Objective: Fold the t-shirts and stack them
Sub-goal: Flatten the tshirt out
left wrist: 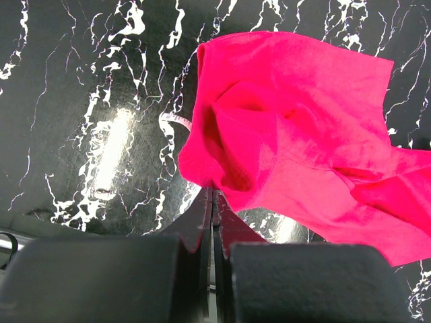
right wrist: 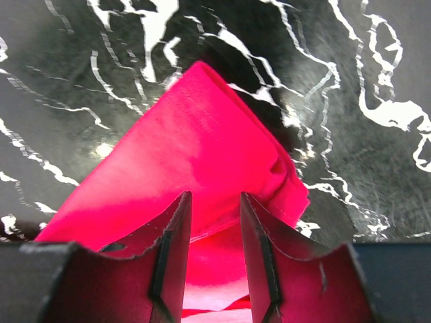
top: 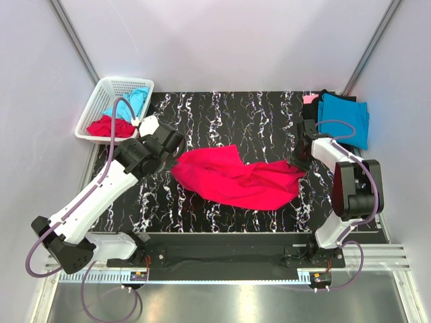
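A crimson red t-shirt (top: 236, 178) lies crumpled across the middle of the black marbled table (top: 236, 114). My left gripper (top: 176, 153) sits at the shirt's left edge. In the left wrist view the gripper (left wrist: 213, 190) is shut, pinching a fold of the red shirt (left wrist: 296, 134) that rises off the table. My right gripper (top: 300, 159) is at the shirt's right corner. In the right wrist view it (right wrist: 214, 196) stands open, its fingers astride the edge of the red cloth (right wrist: 188, 155), with a gap showing between them.
A white lattice basket (top: 94, 101) at the back left holds a turquoise shirt (top: 135, 101) and a red one (top: 108, 126). At the back right a folded turquoise shirt (top: 345, 118) lies on black and pink ones. Grey walls close both sides.
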You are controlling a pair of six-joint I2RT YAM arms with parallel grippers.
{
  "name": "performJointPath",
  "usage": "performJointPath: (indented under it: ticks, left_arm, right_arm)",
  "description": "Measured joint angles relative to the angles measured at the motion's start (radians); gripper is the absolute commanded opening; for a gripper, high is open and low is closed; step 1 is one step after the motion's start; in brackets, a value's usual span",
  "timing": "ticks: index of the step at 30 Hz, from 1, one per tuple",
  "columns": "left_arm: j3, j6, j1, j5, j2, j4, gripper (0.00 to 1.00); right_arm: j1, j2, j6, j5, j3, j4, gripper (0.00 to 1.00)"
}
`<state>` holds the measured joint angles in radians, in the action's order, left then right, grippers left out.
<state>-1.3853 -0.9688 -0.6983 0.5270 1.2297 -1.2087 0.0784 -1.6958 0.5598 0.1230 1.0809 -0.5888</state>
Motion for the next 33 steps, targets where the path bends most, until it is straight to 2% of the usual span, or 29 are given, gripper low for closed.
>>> performJointPath:
  ticks: [6, 12, 16, 22, 24, 26, 28, 33]
  left_arm:
    - [0.0, 0.0, 0.0, -0.002, 0.01, 0.005, 0.0]
    - [0.0, 0.0, 0.0, -0.011, 0.021, 0.014, 0.0]
    - [0.002, -0.008, 0.0, -0.013, 0.02, 0.016, 0.0]
    - [0.148, -0.103, 0.0, -0.014, -0.106, 0.032, 0.02]
    - [0.201, -0.142, -0.005, -0.01, -0.174, -0.004, 0.56]
    - [0.22, -0.204, -0.016, 0.002, -0.227, -0.06, 0.8]
    - [0.22, -0.262, -0.03, 0.023, -0.274, -0.095, 0.9]
    - [0.22, -0.309, -0.037, 0.071, -0.34, -0.137, 0.89]
  right_arm:
    - [0.0, 0.024, 0.01, 0.016, -0.024, -0.007, 0.39]
    - [0.0, 0.126, 0.011, 0.005, -0.037, -0.015, 0.42]
    - [0.0, 0.163, 0.013, 0.004, -0.037, -0.018, 0.39]
    - [0.0, 0.08, 0.013, -0.009, -0.036, -0.032, 0.36]
    - [0.0, 0.055, 0.013, -0.013, -0.036, -0.039, 0.36]
    - [0.0, 0.045, 0.013, -0.013, -0.033, -0.045, 0.36]
    - [0.0, 0.044, 0.013, -0.013, -0.024, -0.047, 0.36]
    - [0.006, 0.043, 0.013, -0.016, 0.008, -0.045, 0.37]
